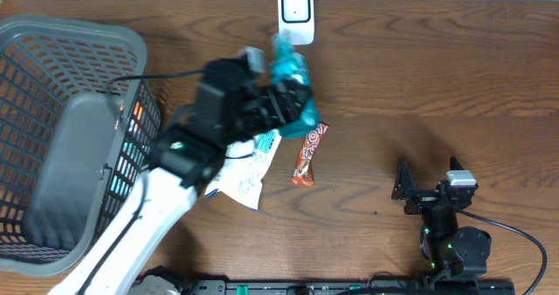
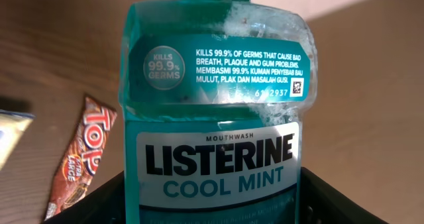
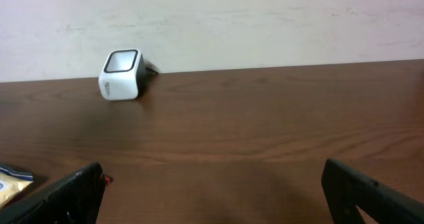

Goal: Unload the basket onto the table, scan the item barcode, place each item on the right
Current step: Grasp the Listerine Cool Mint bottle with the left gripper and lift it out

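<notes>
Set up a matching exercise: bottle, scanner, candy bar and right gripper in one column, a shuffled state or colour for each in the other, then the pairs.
1 bottle
2 scanner
3 candy bar
4 right gripper

A open, empty
B white
C held in left gripper
D lying flat, orange wrapper

Pairs: 1-C, 2-B, 3-D, 4-A

My bench point(image 1: 437, 94) is dark brown wood. At its far edge, by the wall, sits a small white box scanner point(image 1: 296, 14). On my left stands a big grey plastic basket point(image 1: 87, 26) with holes in its sides. Near the middle lies a red and orange snack bar point(image 1: 308, 154), and just beside it a white and blue flat packet point(image 1: 243, 174).
</notes>
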Robot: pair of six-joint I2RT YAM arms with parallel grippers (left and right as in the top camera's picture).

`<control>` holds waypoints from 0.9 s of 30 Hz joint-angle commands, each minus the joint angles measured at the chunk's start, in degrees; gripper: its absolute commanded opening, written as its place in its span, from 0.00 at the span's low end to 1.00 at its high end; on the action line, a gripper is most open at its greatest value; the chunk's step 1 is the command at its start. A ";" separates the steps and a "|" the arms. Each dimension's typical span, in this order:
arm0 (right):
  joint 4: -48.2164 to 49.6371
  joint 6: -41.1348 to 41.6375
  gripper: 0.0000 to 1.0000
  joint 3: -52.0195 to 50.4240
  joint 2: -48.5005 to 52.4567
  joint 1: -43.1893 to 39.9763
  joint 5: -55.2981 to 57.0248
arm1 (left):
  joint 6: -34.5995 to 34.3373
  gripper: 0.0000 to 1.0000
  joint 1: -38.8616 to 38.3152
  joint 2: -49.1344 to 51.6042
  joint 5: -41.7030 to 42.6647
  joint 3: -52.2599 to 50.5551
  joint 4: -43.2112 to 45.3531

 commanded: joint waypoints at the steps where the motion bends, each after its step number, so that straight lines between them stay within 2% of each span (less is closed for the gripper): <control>1: -0.22 0.09 0.99 -0.07 0.02 0.33 0.07 | 4.48 0.55 -3.80 3.56 -0.57 0.76 2.32; 13: -0.22 0.09 0.99 -0.07 0.02 0.33 0.07 | 16.94 0.55 -12.15 16.48 -2.51 0.76 9.16; 16: -0.24 0.09 0.99 -0.07 0.02 0.33 0.07 | 17.27 0.55 -13.07 19.61 -5.51 0.76 10.49; 27: -0.22 0.09 0.99 -0.07 0.02 0.33 0.07 | 17.25 0.55 -13.16 27.89 -5.46 0.74 13.29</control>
